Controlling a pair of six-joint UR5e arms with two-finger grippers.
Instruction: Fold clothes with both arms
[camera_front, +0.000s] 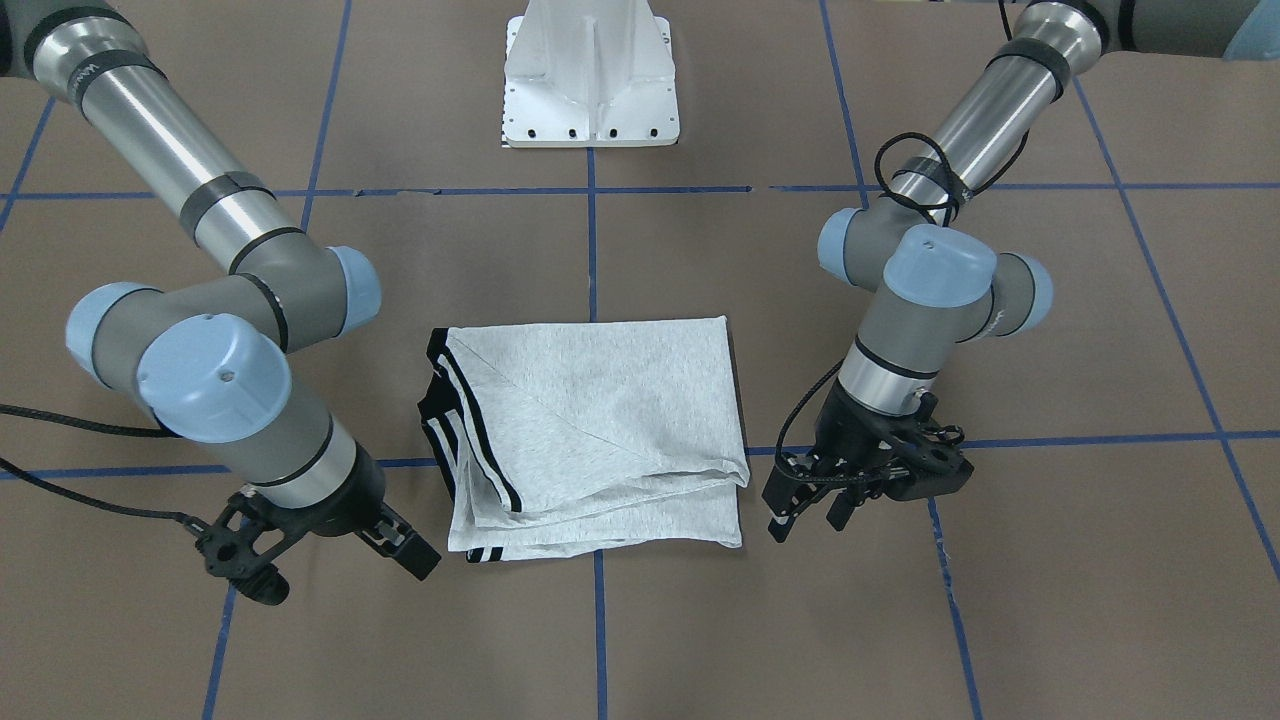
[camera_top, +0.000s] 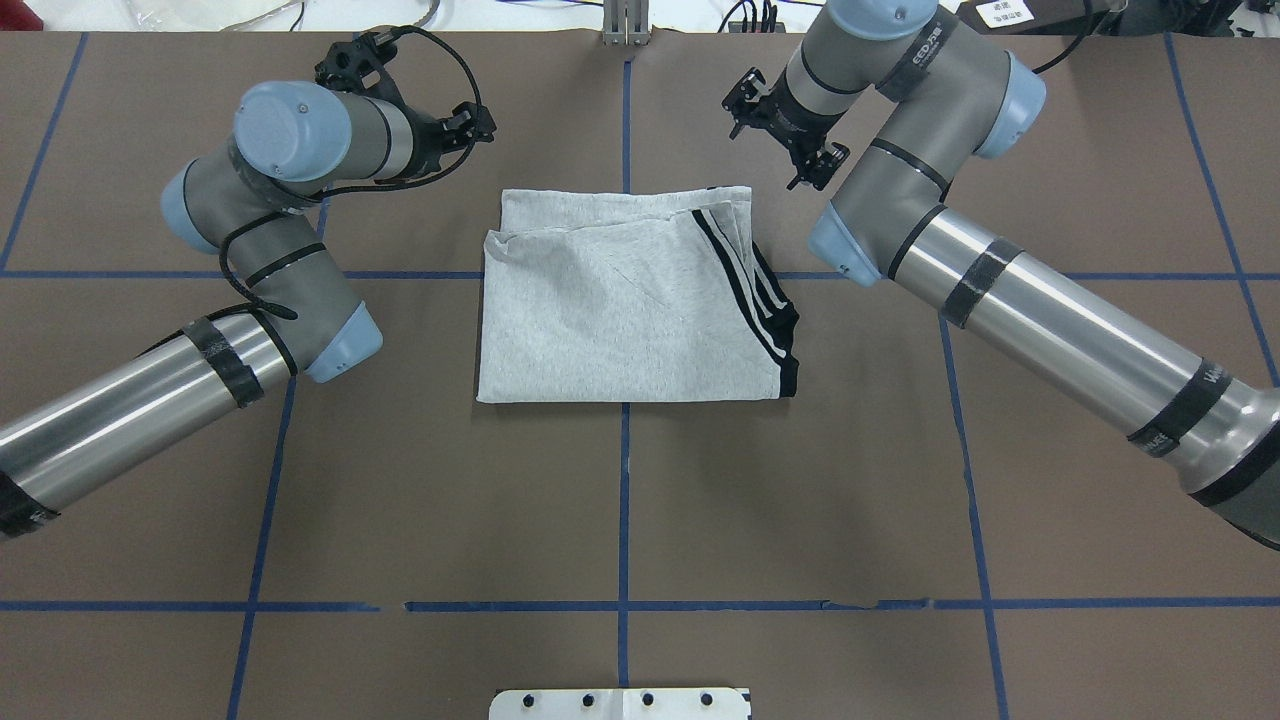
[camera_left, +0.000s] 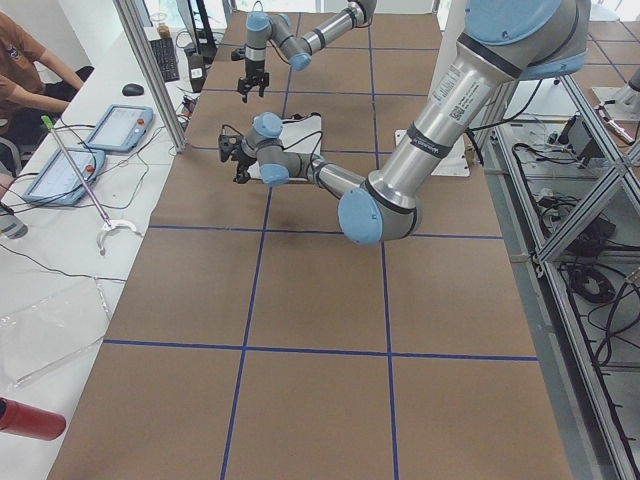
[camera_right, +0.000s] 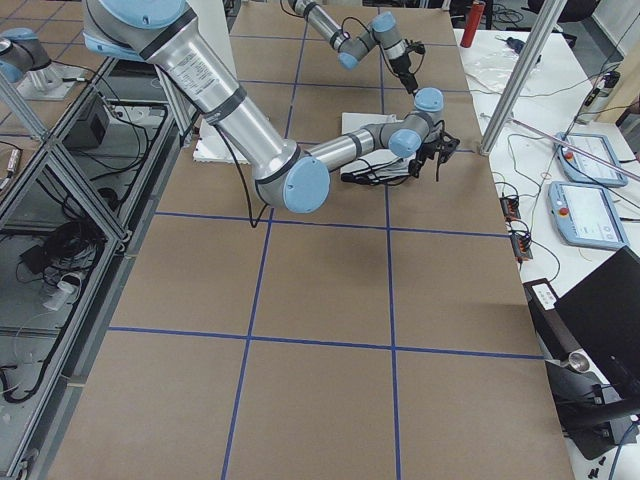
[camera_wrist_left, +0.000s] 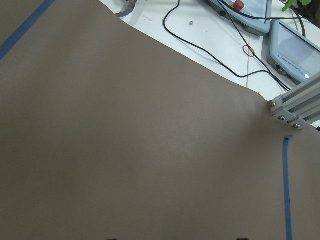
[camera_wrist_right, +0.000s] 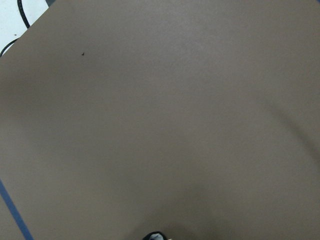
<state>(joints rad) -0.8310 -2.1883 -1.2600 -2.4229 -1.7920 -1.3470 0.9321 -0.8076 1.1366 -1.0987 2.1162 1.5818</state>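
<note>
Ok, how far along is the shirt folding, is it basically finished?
Nearly finished, it seems. Done: the T-shirt lies on the table as a compact folded rectangle, with its black stripes along one side. In hand: nothing; the left pincer, open, and the right pincer hang beside the shirt, off the cloth. Left: perhaps tidying the edge farthest from the robot, where the layers don't line up.

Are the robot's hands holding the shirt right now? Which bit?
No, nothing is held. The T-shirt lies folded on the table, and the left gripper and right gripper hang beside it, not touching.
</note>
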